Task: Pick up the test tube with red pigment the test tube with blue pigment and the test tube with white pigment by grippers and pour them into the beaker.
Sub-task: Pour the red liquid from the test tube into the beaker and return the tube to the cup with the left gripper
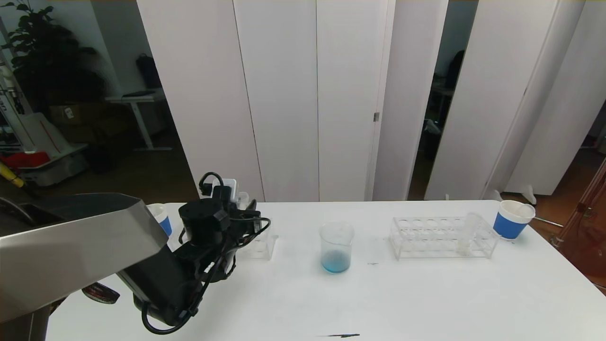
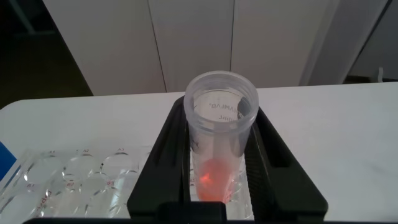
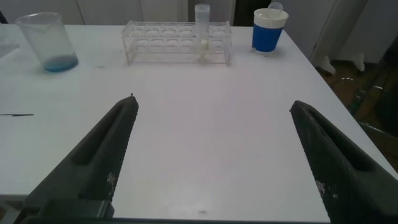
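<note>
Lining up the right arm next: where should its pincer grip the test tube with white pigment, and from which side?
Grip the test tube with white pigment on its clear upper shaft, just below the wider rim, where it stands above the right-hand rack. Come level from the near, robot-facing side, then lift straight up. The cream liquid sits at its bottom, so keep it upright. The right pincer is open, facing it.

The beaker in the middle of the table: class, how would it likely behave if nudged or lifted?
The beaker looks thin-walled and clear, so probably light and possibly fragile. Only a shallow layer of blue liquid sits at its bottom, adding little weight. Its flat base, wide beside the tube in the rack, suggests it would slide rather than tip.
</note>
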